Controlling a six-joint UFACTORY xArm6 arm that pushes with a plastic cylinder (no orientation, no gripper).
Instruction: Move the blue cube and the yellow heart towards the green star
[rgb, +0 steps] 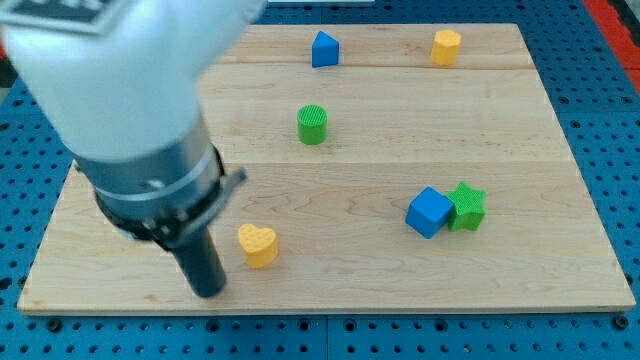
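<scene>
The blue cube (429, 212) sits at the view's lower right, touching the green star (466, 206) on the star's left side. The yellow heart (258, 245) lies at the lower left of the board. My tip (208, 291) is down on the board just left of and slightly below the yellow heart, a small gap apart from it. The arm's white and dark body fills the view's upper left and hides that part of the board.
A green cylinder (313, 124) stands near the board's middle. A blue triangular block (324, 49) and a yellow hexagon-like block (446, 46) sit near the top edge. The wooden board (540, 290) lies on a blue pegboard table.
</scene>
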